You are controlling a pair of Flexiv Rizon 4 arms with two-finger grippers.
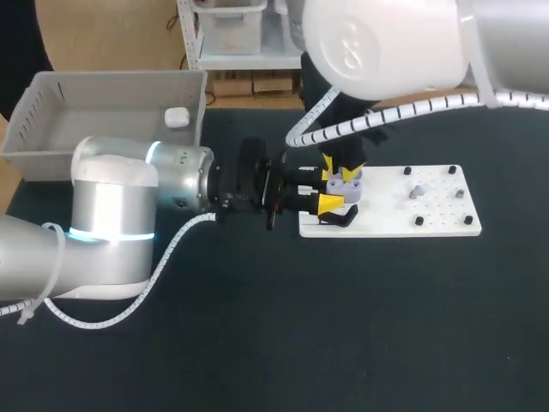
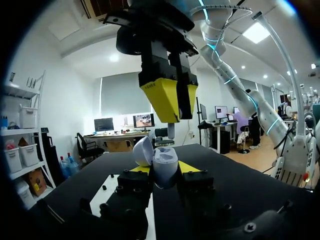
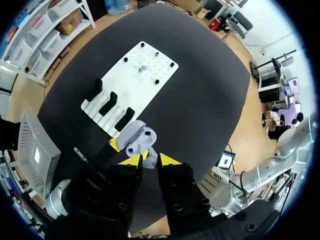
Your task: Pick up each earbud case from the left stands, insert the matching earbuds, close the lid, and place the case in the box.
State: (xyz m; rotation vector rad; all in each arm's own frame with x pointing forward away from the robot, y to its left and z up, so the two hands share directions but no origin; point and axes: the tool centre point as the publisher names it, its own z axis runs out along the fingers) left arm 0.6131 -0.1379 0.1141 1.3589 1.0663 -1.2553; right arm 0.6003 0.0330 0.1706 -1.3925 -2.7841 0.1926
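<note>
A lilac earbud case (image 1: 349, 186) with its lid open is held just above the left end of the white board (image 1: 403, 225), with my left gripper (image 1: 333, 190) shut on it from both sides. From the left wrist the case (image 2: 162, 162) stands between the yellow tips, lid tilted back. My right gripper (image 1: 346, 170) hangs straight over the case, fingers (image 2: 160, 97) close together. In the right wrist view a small pale piece, apparently an earbud (image 3: 149, 151), sits between its tips just over the case (image 3: 136, 136).
Black stands (image 3: 110, 105) line the board's left end. A grey earbud (image 1: 414, 192) and black pegs sit on its right half. A grey bin (image 1: 103, 90) at the back left holds a white case (image 1: 177, 118).
</note>
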